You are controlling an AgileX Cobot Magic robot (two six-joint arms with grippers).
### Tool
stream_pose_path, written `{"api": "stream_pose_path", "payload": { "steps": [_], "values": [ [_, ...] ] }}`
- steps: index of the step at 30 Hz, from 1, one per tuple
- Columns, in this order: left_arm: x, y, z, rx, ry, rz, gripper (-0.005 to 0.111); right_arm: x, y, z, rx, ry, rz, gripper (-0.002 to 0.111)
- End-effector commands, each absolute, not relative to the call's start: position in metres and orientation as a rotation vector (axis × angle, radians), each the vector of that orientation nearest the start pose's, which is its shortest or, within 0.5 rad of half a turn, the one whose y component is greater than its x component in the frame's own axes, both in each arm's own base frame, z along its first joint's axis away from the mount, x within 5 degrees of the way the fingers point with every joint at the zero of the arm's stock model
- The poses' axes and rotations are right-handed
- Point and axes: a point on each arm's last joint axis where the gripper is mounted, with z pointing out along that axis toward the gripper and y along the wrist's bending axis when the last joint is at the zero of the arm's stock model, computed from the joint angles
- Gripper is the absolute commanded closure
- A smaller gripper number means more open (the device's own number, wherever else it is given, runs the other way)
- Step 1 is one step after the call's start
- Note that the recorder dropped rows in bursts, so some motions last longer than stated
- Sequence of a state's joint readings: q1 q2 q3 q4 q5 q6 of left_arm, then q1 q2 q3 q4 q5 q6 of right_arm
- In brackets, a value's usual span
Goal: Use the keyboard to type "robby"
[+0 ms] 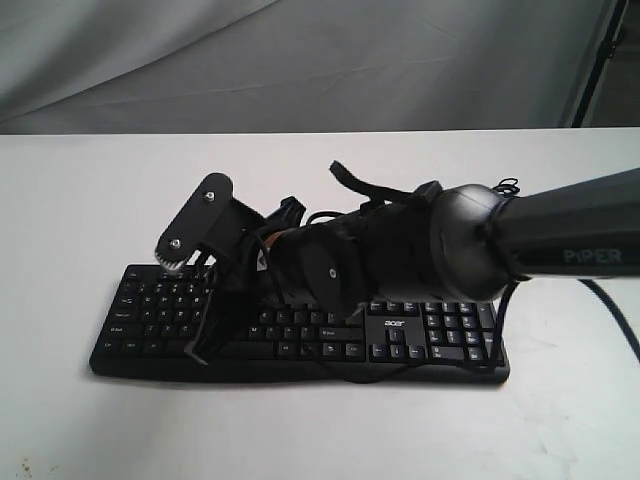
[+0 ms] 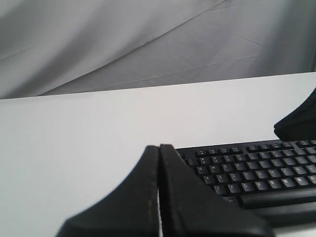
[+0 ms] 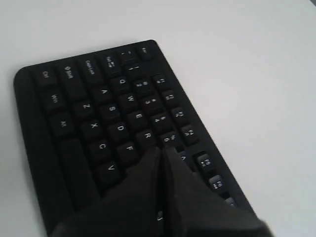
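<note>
While the keyboard (image 1: 440,330) lies flat on the white counter (image 1: 80,200), lower centre of the exterior frame, the right pincer (image 3: 162,150) reaches across its left half. Its fingers are pressed together, tips just beside the R key (image 3: 147,135); contact not discernible. Left pincer (image 2: 159,146) likewise closed, holding nothing, near the keyboard's corner.

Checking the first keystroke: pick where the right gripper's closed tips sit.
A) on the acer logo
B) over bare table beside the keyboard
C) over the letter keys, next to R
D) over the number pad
C: the right wrist view shows the right gripper, fingers pressed together, tipped down over the keyboard right beside the R key.
</note>
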State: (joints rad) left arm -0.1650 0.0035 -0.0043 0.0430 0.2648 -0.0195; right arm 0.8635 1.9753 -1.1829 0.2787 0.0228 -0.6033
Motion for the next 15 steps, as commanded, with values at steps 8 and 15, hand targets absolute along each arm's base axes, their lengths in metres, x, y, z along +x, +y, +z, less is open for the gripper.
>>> {"api": "stream_pose_path", "payload": {
  "steps": [8, 15],
  "values": [
    [0.055, -0.008, 0.190, 0.161, 1.734, -0.098, 0.107, 0.264, 0.332, 0.126, -1.358, 1.951, 0.280, 0.108],
    [0.055, -0.008, 0.190, 0.161, 1.734, -0.098, 0.107, 0.265, 0.332, 0.126, -1.341, 1.955, 0.286, 0.108]
  ]
}}
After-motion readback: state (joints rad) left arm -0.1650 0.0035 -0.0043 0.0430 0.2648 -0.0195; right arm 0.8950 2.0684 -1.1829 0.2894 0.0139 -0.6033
